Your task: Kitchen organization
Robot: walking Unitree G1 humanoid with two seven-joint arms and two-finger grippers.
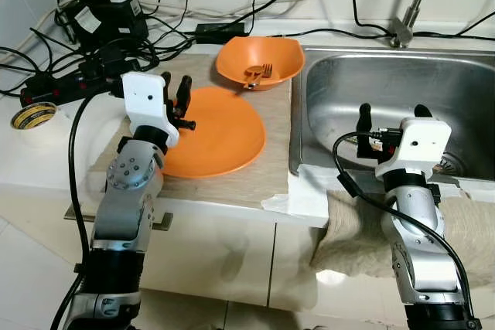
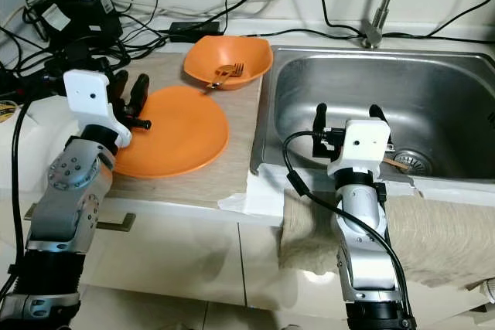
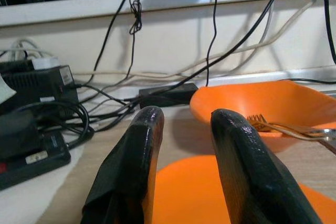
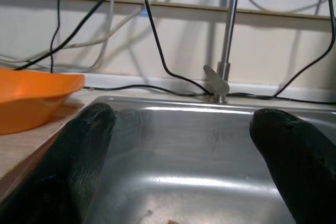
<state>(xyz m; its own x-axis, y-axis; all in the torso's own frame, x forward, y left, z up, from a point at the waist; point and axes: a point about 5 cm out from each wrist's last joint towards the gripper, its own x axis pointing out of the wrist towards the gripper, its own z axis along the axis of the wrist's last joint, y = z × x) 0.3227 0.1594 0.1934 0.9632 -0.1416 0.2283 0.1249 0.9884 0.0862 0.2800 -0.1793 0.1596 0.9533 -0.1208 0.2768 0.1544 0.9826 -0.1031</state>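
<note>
- The left gripper (image 1: 175, 95) is hovering over the near left edge of the orange plate (image 1: 220, 133), its two black fingers (image 3: 137, 150) standing a narrow gap apart with nothing between them.
- Whether the fingertips are touching the plate is hard to tell; in the left wrist view the lower ends of the fingers are running out of the picture.
- The plate is lying flat on a beige mat (image 1: 267, 175) on the counter, and the left arm is covering its left rim.
- Just behind the plate an orange bowl (image 1: 259, 59) is sitting near the sink's left rim, with a fork (image 1: 259, 73) lying inside it; the fork's handle is blurring into the bowl's colour.
- The right gripper (image 1: 390, 117) is hanging over the front edge of the steel sink (image 1: 402, 90), fingers spread wide and empty.
- The right wrist is hiding part of the sink floor near the drain (image 2: 408, 162), where some small scraps are too small to identify.
- A grey cloth (image 1: 472, 229) is draping over the counter front by the sink, partly behind the right arm and cut off at the picture's right edge.
- The tap (image 1: 410, 9) is being cropped at the top.
- At the counter's back left a tangle of black cables and power adapters (image 1: 100, 17) is piling up, and a roll of tape (image 1: 33, 116) is lying near the left edge.
</note>
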